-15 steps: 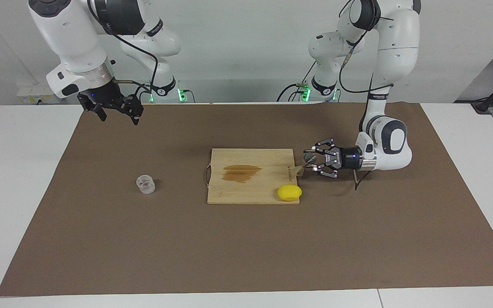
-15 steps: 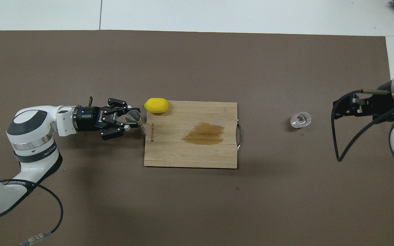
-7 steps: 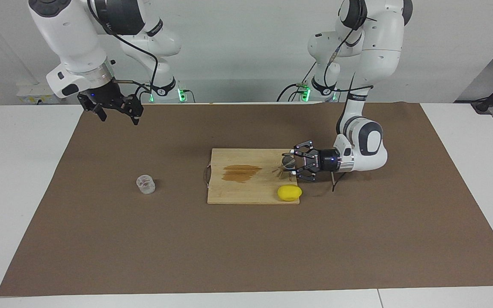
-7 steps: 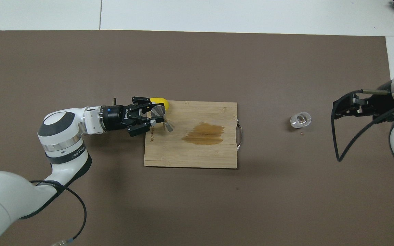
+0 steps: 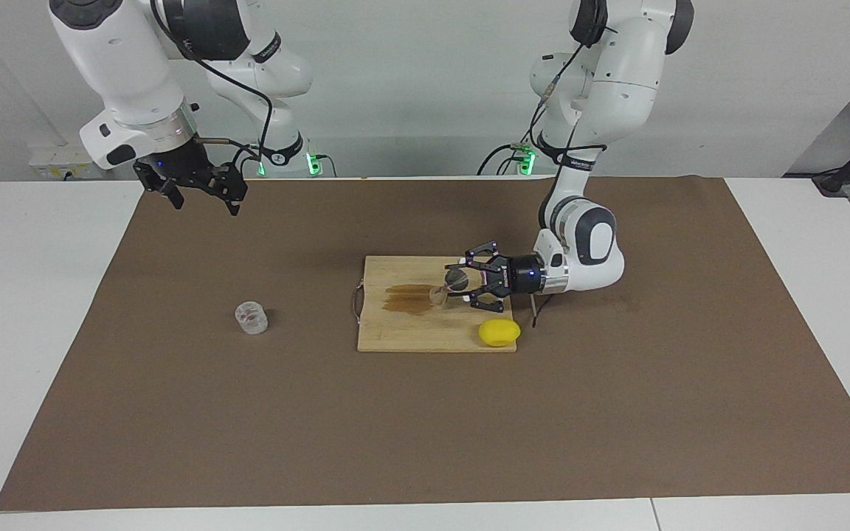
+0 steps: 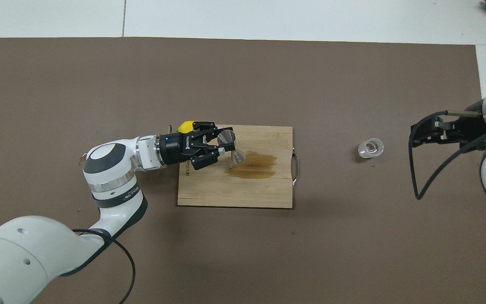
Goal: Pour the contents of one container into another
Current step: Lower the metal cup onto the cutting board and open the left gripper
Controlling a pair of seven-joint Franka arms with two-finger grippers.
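Left gripper [image 5: 453, 286] clenched on the metal jigger [image 5: 448, 285], held tilted over the stained cutting board [image 5: 395, 335]. Right gripper [image 5: 200, 198] waits released, raised near the glass cup [image 5: 251, 318] on the mat.

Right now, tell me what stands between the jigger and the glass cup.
Nothing visible. The left gripper holds the jigger tilted over the cutting board, above its brown stain. From there to the glass cup lie only board and bare mat. The lemon sits toward the left arm's end.
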